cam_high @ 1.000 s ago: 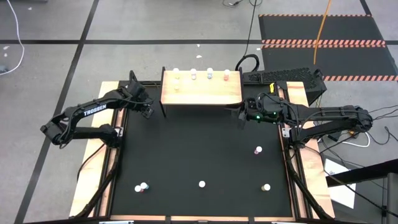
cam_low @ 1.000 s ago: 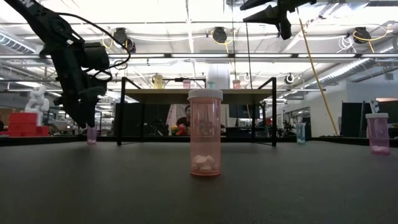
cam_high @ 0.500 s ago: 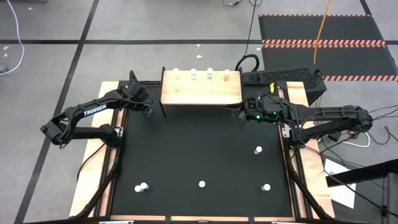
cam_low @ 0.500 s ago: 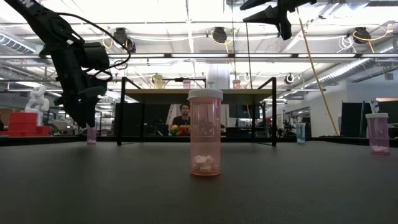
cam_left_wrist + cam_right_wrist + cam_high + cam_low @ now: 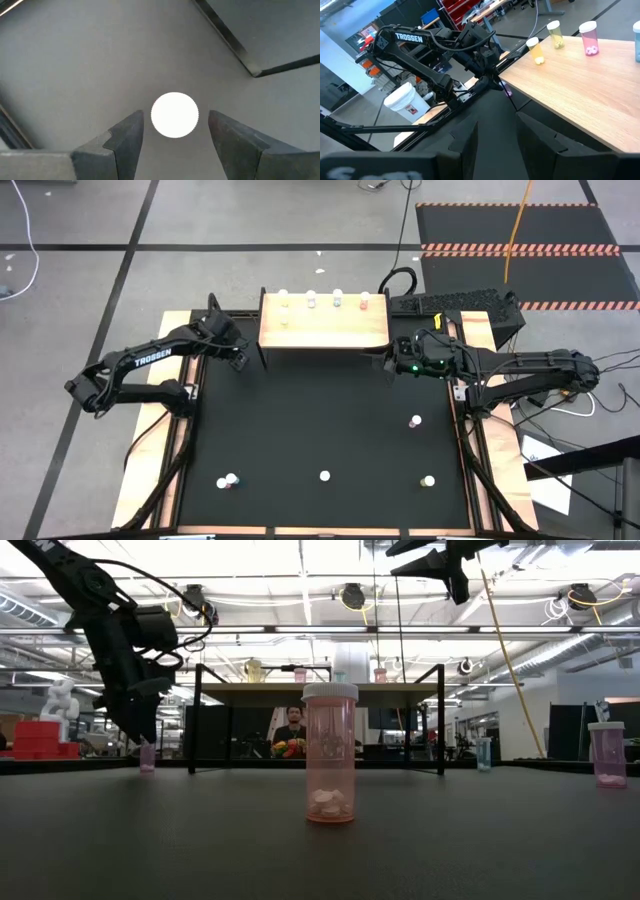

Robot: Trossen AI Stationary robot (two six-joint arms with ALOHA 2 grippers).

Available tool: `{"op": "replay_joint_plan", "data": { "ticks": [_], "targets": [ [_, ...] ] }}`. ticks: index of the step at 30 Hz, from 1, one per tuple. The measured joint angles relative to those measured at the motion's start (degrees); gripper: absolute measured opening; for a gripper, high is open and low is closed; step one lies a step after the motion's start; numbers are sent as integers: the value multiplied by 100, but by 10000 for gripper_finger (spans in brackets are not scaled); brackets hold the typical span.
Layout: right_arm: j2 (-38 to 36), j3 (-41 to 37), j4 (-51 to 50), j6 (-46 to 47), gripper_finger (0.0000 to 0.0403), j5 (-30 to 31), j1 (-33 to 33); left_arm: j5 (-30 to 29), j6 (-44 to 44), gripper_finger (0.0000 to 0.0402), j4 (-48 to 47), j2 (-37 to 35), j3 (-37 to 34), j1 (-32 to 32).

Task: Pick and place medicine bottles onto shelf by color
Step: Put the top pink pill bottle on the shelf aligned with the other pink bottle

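The light-wood shelf (image 5: 323, 328) stands at the table's far middle, with several white-capped bottles (image 5: 311, 299) upright along its far edge. My left gripper (image 5: 175, 132) is open and points down by the shelf's left end. A white cap (image 5: 174, 114) stands between its fingers with a gap on each side. The low view shows a small pink bottle (image 5: 147, 756) on the mat just under this gripper (image 5: 142, 732). My right gripper (image 5: 497, 145) is open and empty, raised near the shelf's right front corner (image 5: 388, 364). More bottles (image 5: 415, 421) stand on the black mat.
Loose bottles stand on the mat near the front edge: two at the left (image 5: 228, 480), one in the middle (image 5: 325, 476), one at the right (image 5: 428, 480). A keyboard (image 5: 455, 303) lies behind the right arm. A person (image 5: 292, 728) sits beyond the table.
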Motion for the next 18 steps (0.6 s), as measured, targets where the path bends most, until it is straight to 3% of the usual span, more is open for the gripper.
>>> {"op": "replay_joint_plan", "data": {
  "ticks": [5,13,18],
  "targets": [
    [0,0,0,11,123,-3,0,-58,115,219,31,0,0,-219],
    [1,1,0,146,123,-143,2,-254,115,146,-13,0,0,-290],
    [1,1,2,161,123,-145,2,-317,108,125,-11,-2,0,-290]
  ]
}}
